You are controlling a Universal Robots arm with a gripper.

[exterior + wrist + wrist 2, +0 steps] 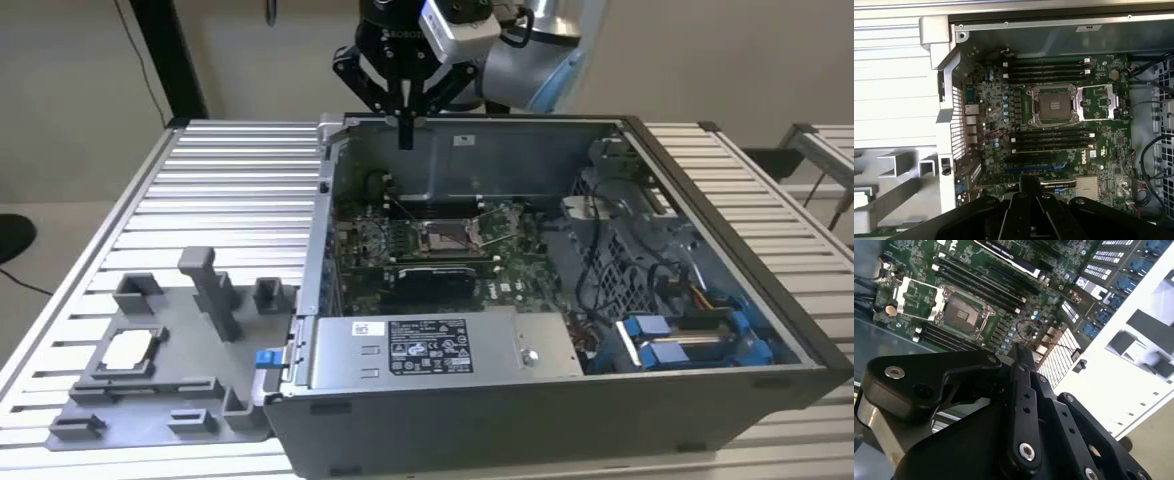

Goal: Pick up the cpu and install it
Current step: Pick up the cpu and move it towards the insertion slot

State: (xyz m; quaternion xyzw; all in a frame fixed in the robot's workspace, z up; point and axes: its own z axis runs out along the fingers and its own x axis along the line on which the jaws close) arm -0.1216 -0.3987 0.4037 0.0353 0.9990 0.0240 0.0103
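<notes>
The cpu (pixel 128 349), a small silvery-white square, lies in a recess of the grey fixture (pixel 174 385) on the exterior view's left, outside the computer case (pixel 561 395). My gripper (pixel 404 138) hangs over the case's far wall, well away from the cpu, with its black fingers pressed together and nothing between them. Its fingertips also show in the second wrist view (pixel 1021 354) and in the first wrist view (pixel 1029 181). On the motherboard the dark cpu socket (pixel 447 236) (pixel 961 315) (pixel 1054 105) stands bare, its metal load plate (pixel 1096 102) swung open beside it.
A grey power supply with a label (pixel 434 348) fills the case's near side. Cables and blue drive bays (pixel 681 335) crowd the exterior view's right. Empty memory slots (pixel 1046 70) flank the socket. An upright grey post (pixel 214 290) rises from the fixture. The ribbed metal table (pixel 227 190) lies around.
</notes>
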